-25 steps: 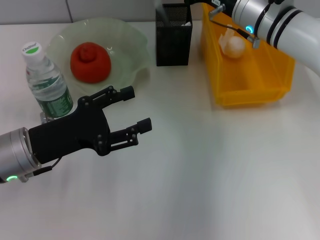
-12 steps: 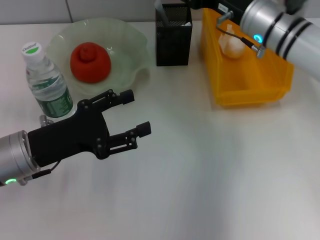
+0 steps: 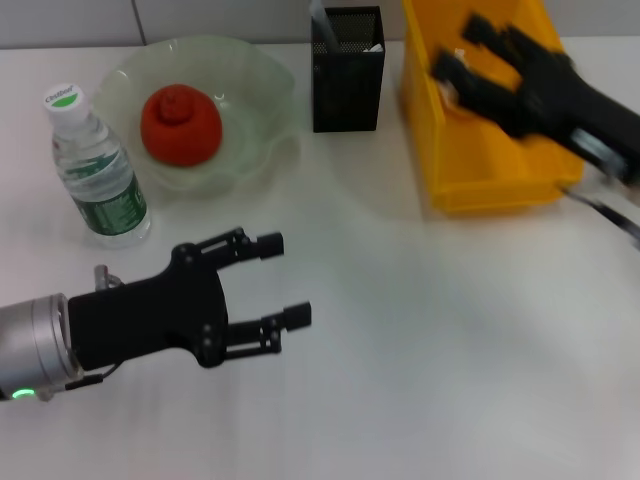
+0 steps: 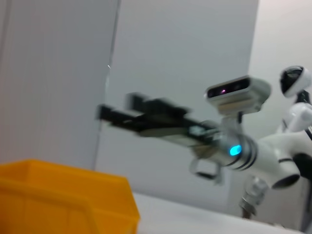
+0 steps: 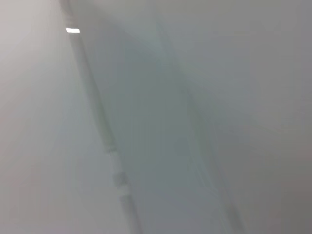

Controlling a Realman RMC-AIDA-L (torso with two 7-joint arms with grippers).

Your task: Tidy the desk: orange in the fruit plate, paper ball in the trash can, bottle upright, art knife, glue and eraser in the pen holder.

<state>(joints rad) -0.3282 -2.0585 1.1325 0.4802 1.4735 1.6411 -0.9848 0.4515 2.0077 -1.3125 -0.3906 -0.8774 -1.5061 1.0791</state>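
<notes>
Orange (image 3: 181, 124): in fruit plate (image 3: 262, 120), desk's far left.
Bottle (image 3: 95, 168): upright, beside plate.
Left gripper (image 3: 282, 281): jaws wide, empty, near desk's front.
Right gripper (image 3: 468, 45): jaws spread, empty, over yellow bin (image 3: 480, 165).
Pen holder (image 3: 347, 69): far edge.

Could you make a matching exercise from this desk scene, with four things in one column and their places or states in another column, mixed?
Things:
1. orange
2. bottle
3. pen holder
4. left gripper

Places or states:
A. open, above bare table
B. between the fruit plate and the yellow bin
C. in the fruit plate
D. standing upright, near the table's left edge

Pairs: 1-C, 2-D, 3-B, 4-A
</notes>
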